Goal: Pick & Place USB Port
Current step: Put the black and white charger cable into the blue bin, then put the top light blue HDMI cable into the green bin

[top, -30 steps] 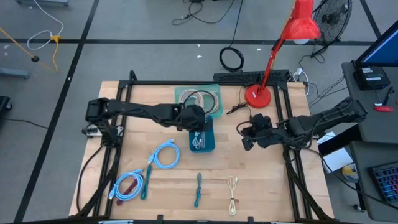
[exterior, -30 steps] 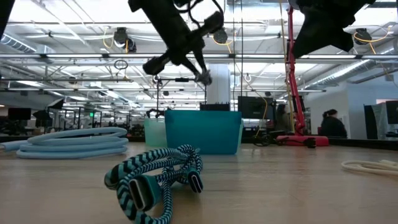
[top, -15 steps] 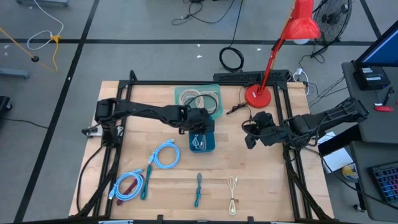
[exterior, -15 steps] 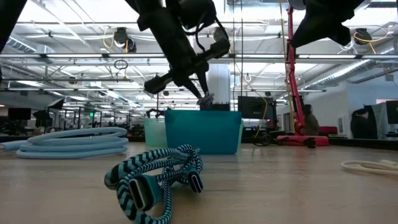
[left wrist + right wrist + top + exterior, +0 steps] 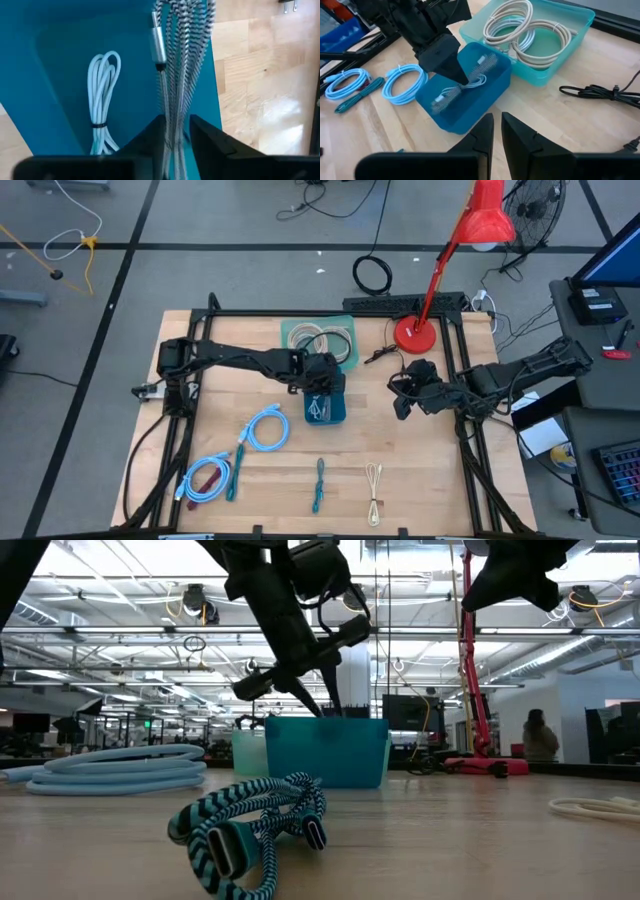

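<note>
The left tool (image 5: 176, 131) hung over the dark teal bin (image 5: 327, 408), its fingers slightly parted around a grey braided cable (image 5: 182, 60) that dangled into the bin beside one white cable (image 5: 102, 100). The right tool (image 5: 496, 131) waited above the desk (image 5: 430, 470), nearly clenched, empty. Two bins stood there; the lighter bin (image 5: 320, 338) held coiled cables.

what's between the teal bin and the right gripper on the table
Bare wood only: in the high view, nothing lies between the teal bin and the right gripper.
</note>
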Tool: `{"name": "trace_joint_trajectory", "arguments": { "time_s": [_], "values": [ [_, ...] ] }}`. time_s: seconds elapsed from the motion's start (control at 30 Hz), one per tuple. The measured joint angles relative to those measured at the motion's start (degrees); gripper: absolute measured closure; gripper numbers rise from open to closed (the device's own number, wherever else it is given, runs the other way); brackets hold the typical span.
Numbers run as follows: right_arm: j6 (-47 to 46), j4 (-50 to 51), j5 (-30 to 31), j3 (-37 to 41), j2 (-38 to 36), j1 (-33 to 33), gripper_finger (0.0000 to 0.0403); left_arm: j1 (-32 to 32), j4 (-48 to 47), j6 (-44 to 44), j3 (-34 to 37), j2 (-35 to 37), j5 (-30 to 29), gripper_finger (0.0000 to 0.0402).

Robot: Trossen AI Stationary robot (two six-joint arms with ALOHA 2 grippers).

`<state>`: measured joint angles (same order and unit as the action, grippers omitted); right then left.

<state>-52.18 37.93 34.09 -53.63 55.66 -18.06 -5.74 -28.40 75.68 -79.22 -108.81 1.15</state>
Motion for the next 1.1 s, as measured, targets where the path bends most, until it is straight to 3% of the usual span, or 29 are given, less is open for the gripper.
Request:
{"name": "trace_joint_trajectory", "arguments": {
  "time_s": [0.23, 0.37, 0.53, 0.7, 0.83, 1.1],
  "values": [
    [0.4, 0.0, -1.3, 0.0, 0.0, 0.0, 0.0375, -0.7, 0.2, -0.1, 0.0, 0.2, 1.5, 0.0261],
    [0.6, 0.1, -1.4, 0.0, 0.0, 0.0, 0.0375, -0.6, 3.3, -4.7, 0.0, 2.3, 4.4, 0.0252],
    [2.9, 0.3, -3.0, 0.0, 0.0, 0.0, 0.0374, 0.0, 7.2, -13.2, 0.0, 10.5, 6.6, 0.0250],
    [5.1, 0.6, -4.5, 0.0, 0.0, 0.1, 0.0373, 5.6, 2.6, -17.1, -0.2, 19.4, 7.2, 0.0250],
    [5.1, 1.1, -4.6, 0.0, 0.0, 0.1, 0.0373, 13.8, -11.7, -9.8, -0.1, 23.7, 2.8, 0.0250],
    [9.1, -1.0, -4.6, 0.0, 0.0, 0.1, 0.0373, 32.9, -31.5, 17.4, -0.1, 24.5, -4.7, 0.0250]
  ]
}}
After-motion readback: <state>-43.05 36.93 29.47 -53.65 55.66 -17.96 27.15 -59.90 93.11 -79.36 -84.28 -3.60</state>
